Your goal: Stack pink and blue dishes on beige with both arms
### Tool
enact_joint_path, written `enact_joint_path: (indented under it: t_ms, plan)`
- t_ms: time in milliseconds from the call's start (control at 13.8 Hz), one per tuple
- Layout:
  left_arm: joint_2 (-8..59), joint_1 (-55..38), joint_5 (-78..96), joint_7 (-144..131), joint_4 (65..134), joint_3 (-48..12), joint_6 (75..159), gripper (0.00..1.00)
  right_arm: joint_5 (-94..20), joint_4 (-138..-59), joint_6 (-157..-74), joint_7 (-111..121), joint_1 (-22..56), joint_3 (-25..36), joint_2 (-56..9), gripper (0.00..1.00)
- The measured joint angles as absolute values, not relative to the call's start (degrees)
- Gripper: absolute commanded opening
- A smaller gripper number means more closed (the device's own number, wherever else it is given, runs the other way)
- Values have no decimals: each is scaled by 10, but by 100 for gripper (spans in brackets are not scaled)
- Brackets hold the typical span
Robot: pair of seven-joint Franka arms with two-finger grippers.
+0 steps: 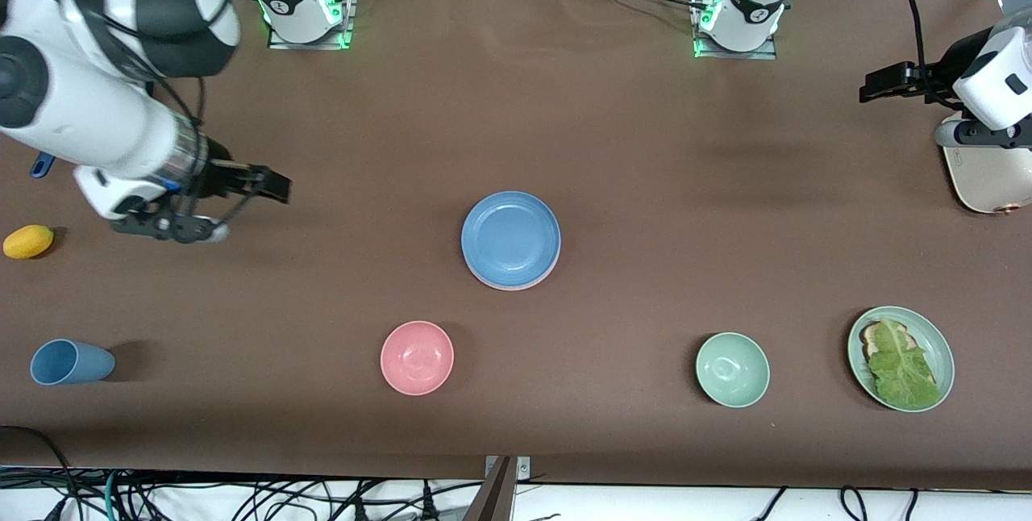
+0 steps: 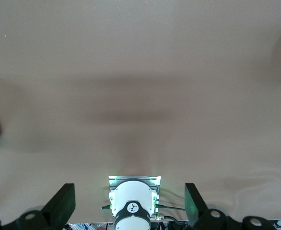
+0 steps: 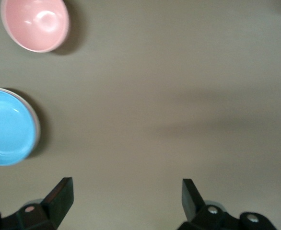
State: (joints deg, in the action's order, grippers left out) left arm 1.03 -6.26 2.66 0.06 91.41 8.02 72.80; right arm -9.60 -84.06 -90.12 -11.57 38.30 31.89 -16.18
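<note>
Lying mid-table, blue plate (image 1: 510, 238) well apart from both open grippers

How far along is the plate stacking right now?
Looks done: the blue plate tops the stack mid-table, with the beige plate's rim peeking beneath. Nothing in hand: the right gripper and left gripper are both open, empty, over bare table. Nothing obvious left.

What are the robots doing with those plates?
Neither robot holds anything right now. The blue plate sits on top of a stack in the middle of the table, with a beige plate edge peeking out underneath. The right gripper and left gripper are both open, each over bare table at its own end.
</note>
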Motion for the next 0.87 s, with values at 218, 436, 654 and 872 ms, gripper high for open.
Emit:
enact_joint_path:
  t_ms: [218,436,654,872]
  plan:
    - [10,-63,27,1,914,80,728,100,-38,-779,-836,-84,343,298,-159,100]
    - [10,-63,27,1,914,80,728,100,-15,-766,-805,-82,235,194,-126,100]
    - [10,-63,27,1,914,80,728,100,-13,-859,-861,-81,102,90,-56,100]
    - [10,-63,27,1,914,80,728,100,-13,-995,-948,-80,39,36,31,100]
